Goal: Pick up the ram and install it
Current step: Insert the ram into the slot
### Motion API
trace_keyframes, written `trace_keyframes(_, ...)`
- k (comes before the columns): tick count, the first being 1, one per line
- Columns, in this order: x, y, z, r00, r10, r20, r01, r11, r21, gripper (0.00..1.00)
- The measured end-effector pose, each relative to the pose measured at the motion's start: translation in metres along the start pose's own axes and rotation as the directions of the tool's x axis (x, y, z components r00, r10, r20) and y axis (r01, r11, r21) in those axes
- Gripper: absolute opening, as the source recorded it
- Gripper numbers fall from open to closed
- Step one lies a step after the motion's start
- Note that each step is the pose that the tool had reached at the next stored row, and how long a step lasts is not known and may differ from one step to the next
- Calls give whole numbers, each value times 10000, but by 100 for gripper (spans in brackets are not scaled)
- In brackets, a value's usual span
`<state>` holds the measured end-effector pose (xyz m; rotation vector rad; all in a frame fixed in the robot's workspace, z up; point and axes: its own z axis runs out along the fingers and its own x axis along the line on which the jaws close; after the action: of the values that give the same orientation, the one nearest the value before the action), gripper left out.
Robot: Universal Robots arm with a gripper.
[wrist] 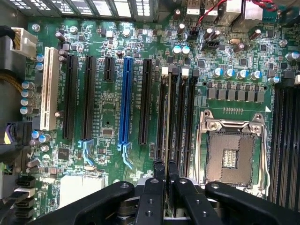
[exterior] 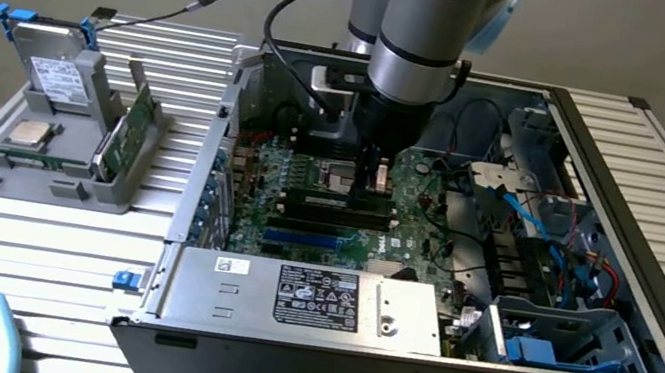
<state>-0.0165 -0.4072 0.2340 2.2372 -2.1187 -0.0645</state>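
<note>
end effector (wrist: 165, 172) pinching ram (wrist: 167, 136) above memory slots (wrist: 182, 117), power-supply label (exterior: 317, 298) unreadable

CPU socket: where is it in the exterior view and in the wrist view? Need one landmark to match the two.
Exterior view: the CPU socket sits near the middle of the motherboard, inside the open case.
Wrist view: the CPU socket lies between two banks of black memory slots, empty, with a metal frame around it.
Shared landmark: the blue expansion slot.

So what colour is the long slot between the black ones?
The slot is bright blue, clearest in the wrist view.
</note>
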Motion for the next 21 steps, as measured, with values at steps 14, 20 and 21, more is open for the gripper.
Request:
trace_keyframes(14, -3, 4, 2, 9999, 8, -113, -8, 10000, -10, 14)
trace_keyframes(20, -2, 4, 4, 9999, 11, -156, -12, 10000, -18, 14)
trace_keyframes(21, -3, 4, 9, 9999, 11, -153, -12, 10000, -16, 14)
